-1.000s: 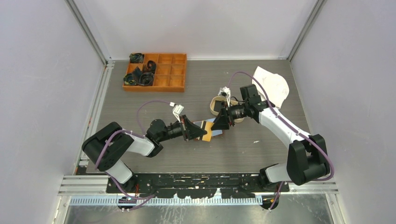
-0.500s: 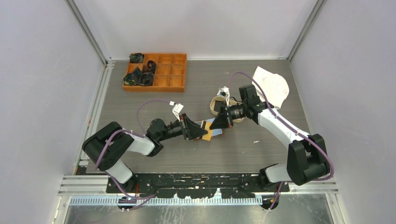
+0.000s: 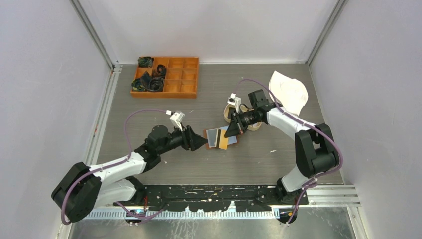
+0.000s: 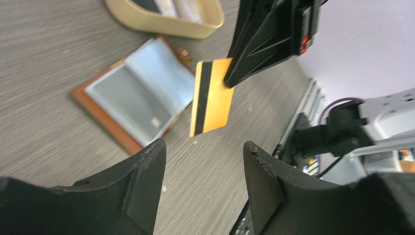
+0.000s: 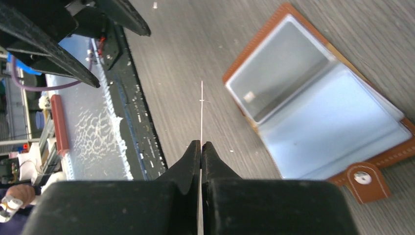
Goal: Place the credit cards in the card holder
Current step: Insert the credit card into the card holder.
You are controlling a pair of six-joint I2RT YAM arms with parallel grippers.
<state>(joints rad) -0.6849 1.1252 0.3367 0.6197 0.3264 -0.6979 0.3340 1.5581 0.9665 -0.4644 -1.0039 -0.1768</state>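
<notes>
Right wrist view showed your right gripper (image 5: pixel 201 144) clamped on the gold credit card (image 4: pixel 211 98), edge-on just beside the open card holder (image 5: pixel 313 98), your left gripper (image 4: pixel 204 146) gaping empty opposite.

Gold black-striped credit card (image 4: pixel 211 98) hangs beside the brown card holder (image 4: pixel 134 103) lying open.

R jaws + card (image 4: pixel 211 97) ahead of open L jaws, over card holder (image 4: pixel 132 98).

Grey table (image 3: pixel 164 114), open card holder (image 4: pixel 134 100), orange box (image 3: pixel 168 94)
</notes>
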